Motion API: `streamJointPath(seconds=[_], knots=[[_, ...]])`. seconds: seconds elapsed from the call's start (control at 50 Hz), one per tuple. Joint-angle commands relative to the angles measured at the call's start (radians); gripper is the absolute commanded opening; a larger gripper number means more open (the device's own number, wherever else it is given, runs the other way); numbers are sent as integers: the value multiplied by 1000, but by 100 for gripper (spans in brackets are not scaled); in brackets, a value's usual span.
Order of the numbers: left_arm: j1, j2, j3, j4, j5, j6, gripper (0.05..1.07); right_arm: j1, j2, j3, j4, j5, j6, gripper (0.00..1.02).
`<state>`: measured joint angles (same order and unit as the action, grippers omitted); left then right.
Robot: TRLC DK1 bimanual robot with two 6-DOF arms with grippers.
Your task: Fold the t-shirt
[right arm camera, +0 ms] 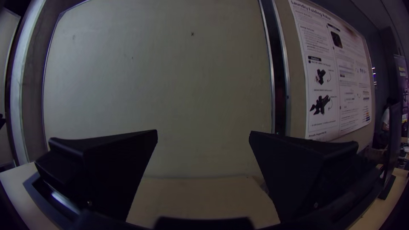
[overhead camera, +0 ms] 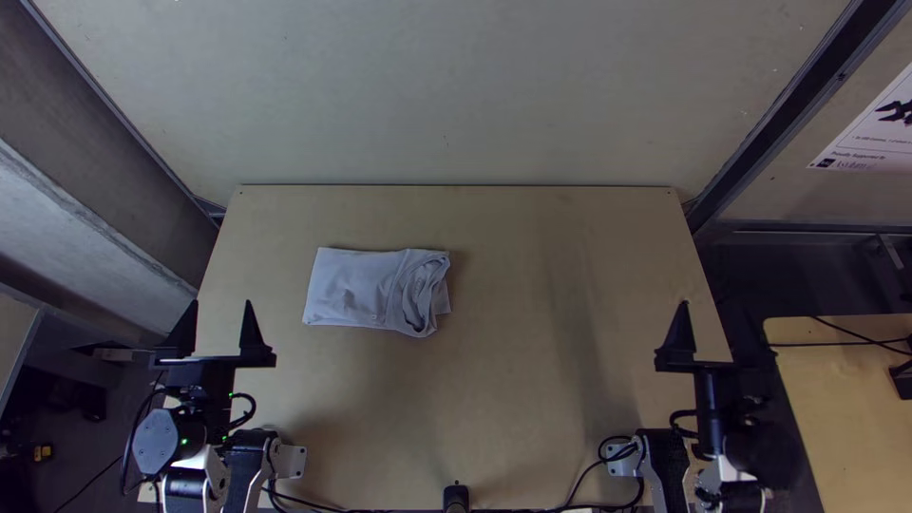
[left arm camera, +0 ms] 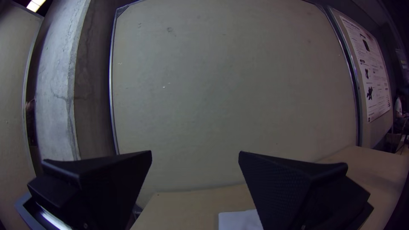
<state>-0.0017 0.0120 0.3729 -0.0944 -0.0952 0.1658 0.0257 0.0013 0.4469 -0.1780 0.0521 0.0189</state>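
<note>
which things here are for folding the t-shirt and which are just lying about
For the job:
- t-shirt, folded small, rumpled at one end
- left end effector, open
- right end effector, open

Just about:
- poster at the right
- side table
- black cables across it

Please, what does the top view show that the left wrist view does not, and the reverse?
Top view only: the right gripper, and the whole folded t-shirt with its bunched end.

Left wrist view only: a bright light near the upper corner.

Both: the left gripper with its fingers apart, the wooden table, a poster, and at least part of the t-shirt.
</note>
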Motion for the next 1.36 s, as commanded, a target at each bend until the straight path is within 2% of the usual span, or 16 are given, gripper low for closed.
streamJointPath(seconds=[0.0,0.12,0.26,0.44,0.5,0.64,0.84,1.34], knots=[[9,-17,-72,44,-6,12,103,-3,-7,-93,43,-3,18,99],[17,-18,-155,61,-8,20,103,2,-7,-195,83,-3,19,99],[25,-17,-252,179,-8,43,103,2,-7,-290,117,-3,16,99],[25,-17,-336,179,-6,64,103,2,-9,-432,255,-1,3,99],[25,-17,-359,173,-6,80,103,5,-7,-445,233,-3,3,99],[43,-14,-356,102,-6,44,103,8,-7,-441,175,-5,12,99],[46,-14,-370,101,51,38,103,3,-6,-441,175,-5,10,99],[45,-12,-370,99,52,38,103,3,-4,-441,175,-5,10,99]])
